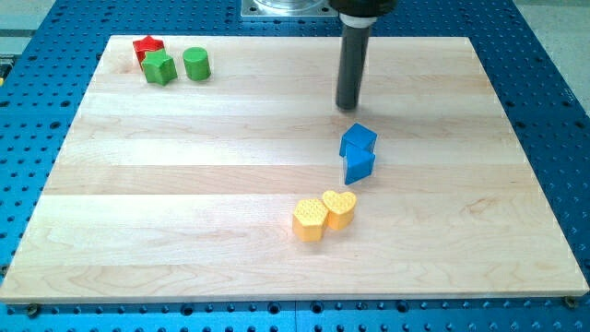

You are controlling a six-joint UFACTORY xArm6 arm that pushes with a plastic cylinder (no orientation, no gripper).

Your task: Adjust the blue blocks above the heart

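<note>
Two blue blocks sit touching right of the board's centre: a blue cube [359,140] above a blue angular block [359,164]. Below and left of them lie a yellow heart [340,207] and a yellow hexagonal block [310,218], touching side by side. My tip [348,107] stands on the board just above the blue cube, slightly to its left, with a small gap between them. The rod rises from there to the view's top.
At the board's top left stand a red star [147,46], a green star [159,67] and a green cylinder [195,64], close together. The wooden board [184,203] lies on a blue perforated table [553,111].
</note>
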